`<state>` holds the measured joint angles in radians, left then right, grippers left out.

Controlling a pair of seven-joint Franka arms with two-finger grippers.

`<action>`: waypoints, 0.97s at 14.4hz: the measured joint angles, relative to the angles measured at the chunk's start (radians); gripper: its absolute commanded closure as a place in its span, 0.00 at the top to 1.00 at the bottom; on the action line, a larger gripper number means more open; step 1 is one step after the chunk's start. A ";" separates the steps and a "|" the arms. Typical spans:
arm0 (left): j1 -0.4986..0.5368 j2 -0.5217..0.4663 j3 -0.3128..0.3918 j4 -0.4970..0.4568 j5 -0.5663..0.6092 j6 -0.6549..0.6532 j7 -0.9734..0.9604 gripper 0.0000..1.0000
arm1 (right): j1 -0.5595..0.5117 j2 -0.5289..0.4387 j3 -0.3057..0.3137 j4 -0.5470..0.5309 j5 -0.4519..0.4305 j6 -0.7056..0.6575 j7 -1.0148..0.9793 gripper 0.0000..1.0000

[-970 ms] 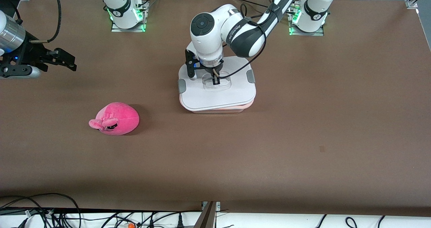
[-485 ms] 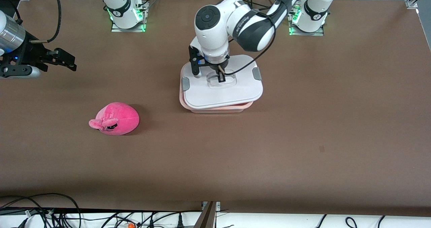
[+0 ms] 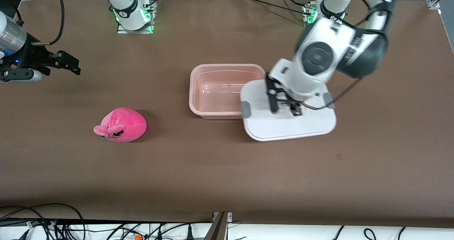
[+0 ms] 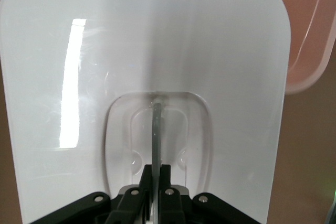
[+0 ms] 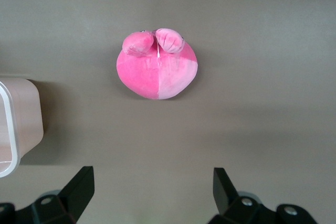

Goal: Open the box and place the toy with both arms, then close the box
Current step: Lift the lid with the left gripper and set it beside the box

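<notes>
The pink box (image 3: 227, 90) sits open and empty near the middle of the table (image 3: 372, 169), its long side running toward the two arms' ends. Its white lid (image 3: 289, 123) hangs over the table at the box's corner toward the left arm's end, overlapping the rim, with the left gripper (image 3: 286, 107) clenched on the clear handle (image 4: 156, 129). The pink toy (image 3: 122, 125) lies on the table toward the right arm's end, ears pointing that way, well apart from the box, while the right gripper (image 3: 69, 63) waits with its fingers spread above the table's edge.

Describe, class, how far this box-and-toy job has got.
Done: the box is open. In hand: the left gripper, shut on the lid, holds it beside the box. Left: the toy lies on the table; the right gripper waits open; placing and closing remain.
</notes>
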<state>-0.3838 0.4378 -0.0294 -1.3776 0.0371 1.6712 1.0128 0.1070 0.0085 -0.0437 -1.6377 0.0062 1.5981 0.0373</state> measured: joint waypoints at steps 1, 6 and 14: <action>0.043 0.000 0.000 0.002 0.000 -0.017 0.059 0.00 | 0.000 0.000 0.000 0.000 0.000 0.000 0.000 1.00; 0.209 -0.011 0.004 0.016 0.000 -0.097 0.311 0.00 | 0.000 0.000 0.001 0.003 -0.002 0.001 0.000 1.00; 0.416 -0.030 0.005 0.018 0.050 -0.144 0.552 0.00 | 0.000 0.000 0.000 0.003 -0.023 0.009 0.000 1.00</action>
<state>0.0319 0.4077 -0.0241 -1.3600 0.0868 1.5271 1.5646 0.1071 0.0088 -0.0433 -1.6347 -0.0164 1.6068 0.0373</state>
